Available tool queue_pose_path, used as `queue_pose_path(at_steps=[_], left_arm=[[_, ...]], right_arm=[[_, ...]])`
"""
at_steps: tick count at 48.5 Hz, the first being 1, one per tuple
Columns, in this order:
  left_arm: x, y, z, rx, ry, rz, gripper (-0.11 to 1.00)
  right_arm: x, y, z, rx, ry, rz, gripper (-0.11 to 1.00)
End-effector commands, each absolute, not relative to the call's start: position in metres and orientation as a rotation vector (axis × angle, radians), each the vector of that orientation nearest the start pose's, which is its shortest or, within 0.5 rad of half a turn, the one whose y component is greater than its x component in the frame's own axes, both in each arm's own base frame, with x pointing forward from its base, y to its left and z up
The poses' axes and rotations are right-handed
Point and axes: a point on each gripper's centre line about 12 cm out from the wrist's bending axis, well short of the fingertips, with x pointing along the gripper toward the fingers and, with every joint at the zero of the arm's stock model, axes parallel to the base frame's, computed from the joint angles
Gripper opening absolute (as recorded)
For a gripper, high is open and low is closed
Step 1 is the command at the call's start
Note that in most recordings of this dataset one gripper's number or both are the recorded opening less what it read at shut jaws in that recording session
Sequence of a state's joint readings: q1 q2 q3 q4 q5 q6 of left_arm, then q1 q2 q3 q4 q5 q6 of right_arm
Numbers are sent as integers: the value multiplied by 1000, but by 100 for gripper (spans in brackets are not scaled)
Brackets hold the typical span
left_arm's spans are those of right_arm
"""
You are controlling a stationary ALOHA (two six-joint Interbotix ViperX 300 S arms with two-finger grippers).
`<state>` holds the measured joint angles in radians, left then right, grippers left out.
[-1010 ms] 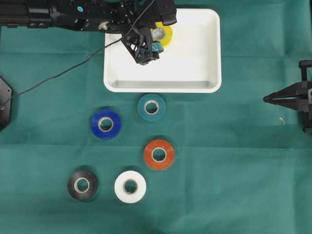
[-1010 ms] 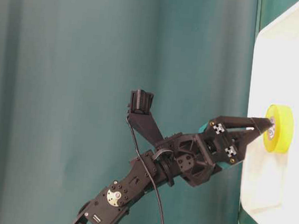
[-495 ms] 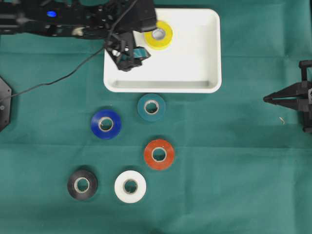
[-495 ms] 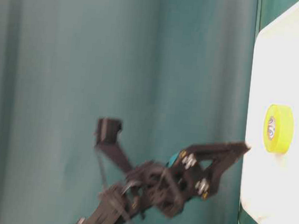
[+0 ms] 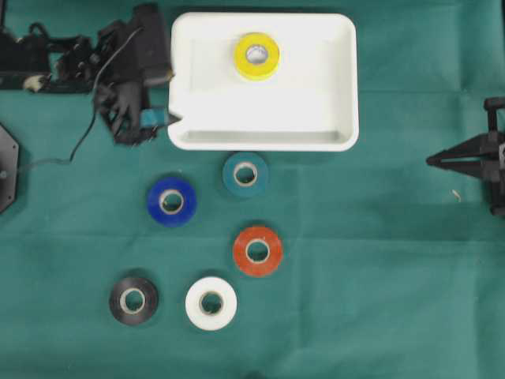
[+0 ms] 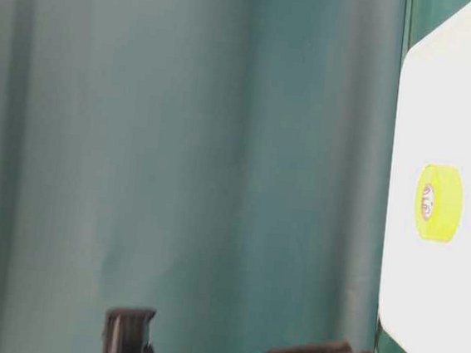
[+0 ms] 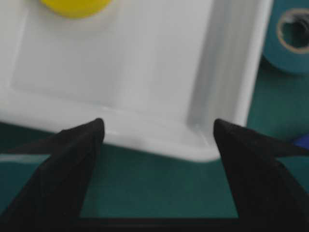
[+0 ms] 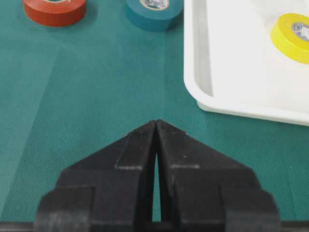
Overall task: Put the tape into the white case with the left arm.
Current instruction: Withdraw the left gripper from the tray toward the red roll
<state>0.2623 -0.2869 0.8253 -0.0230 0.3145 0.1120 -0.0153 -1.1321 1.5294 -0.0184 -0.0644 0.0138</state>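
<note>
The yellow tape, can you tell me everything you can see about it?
The yellow tape is a bright yellow roll with a pale ring around the hole in its middle. It looks smooth, like plastic tape. It lies flat on the floor of the white case, near the far rim, clear of the walls. Nothing else touches it. The left gripper is off to the side, outside the case, with its jaws open and empty.

Green-clothed table [image 5: 379,260] bearing white case [image 5: 339,95] plus teal [image 5: 245,174], blue [image 5: 171,201], red [image 5: 257,250], black [image 5: 132,299], white rolls [image 5: 211,302].
</note>
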Motion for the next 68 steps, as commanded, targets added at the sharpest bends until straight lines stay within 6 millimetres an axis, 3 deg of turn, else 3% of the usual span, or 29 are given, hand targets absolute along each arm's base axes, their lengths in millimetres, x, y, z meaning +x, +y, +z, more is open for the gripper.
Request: queue_pose_path(at_steps=[1,33,68], left_arm=[[292,70,199,-16,819,182,92],[222,42,183,2,801,140,92],[222,37,183,12,798,119,92]], right_arm=[[144,-2,157,1,321,-15,-9],[144,-2,158,1,319,-15,-9],[144,-2,158,1,319,-15,-9]])
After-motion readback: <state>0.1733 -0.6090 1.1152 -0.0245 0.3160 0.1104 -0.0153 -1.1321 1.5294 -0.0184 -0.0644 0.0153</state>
